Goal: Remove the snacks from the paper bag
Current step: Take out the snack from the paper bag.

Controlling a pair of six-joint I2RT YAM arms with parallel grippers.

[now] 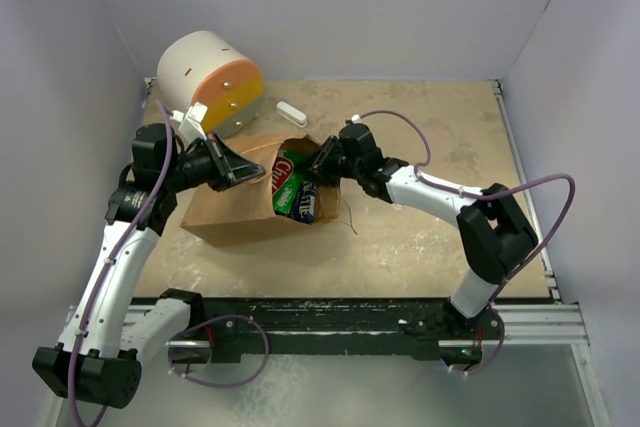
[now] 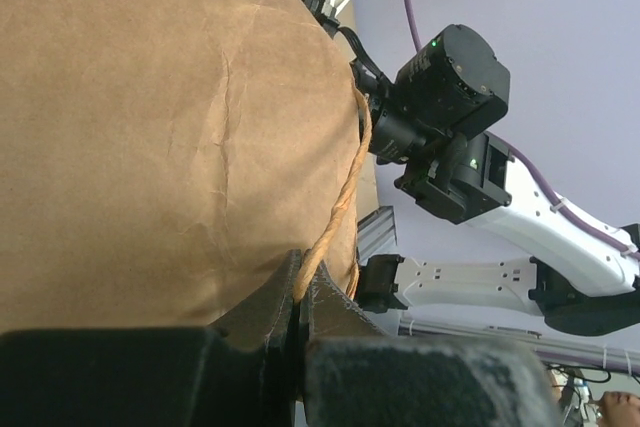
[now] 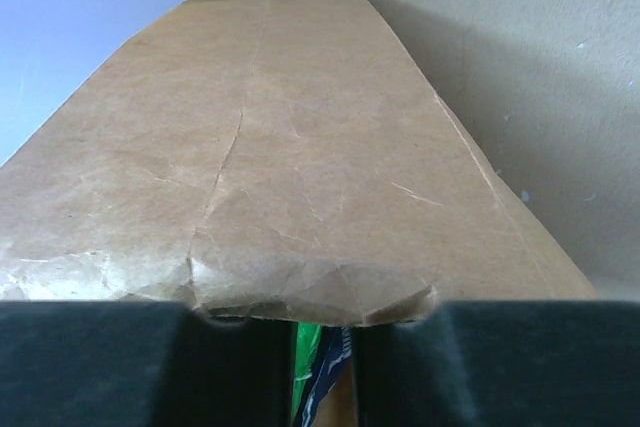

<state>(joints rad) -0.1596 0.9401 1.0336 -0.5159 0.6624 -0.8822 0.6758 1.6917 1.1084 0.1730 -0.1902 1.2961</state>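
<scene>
The left arm bends over the paper bag (image 1: 232, 213), its left gripper (image 2: 298, 289) pressed together on one twisted handle (image 2: 341, 195). The right arm reaches in low, its right gripper (image 1: 322, 163) at the bag's mouth. Its jaws stand a narrow gap apart, and I cannot tell whether they grip the creased rim. The single brown bag lies on its side on the table (image 1: 430, 247). Two snacks show in its mouth: a green chip bag (image 1: 286, 179) and a blue-white pouch (image 1: 306, 203).

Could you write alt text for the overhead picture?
A brown paper bag lies on its side on a table, the left gripper over it and the right gripper at its mouth, where a green chip bag and blue-white pouch show. A white-and-orange cylinder sits behind.
</scene>
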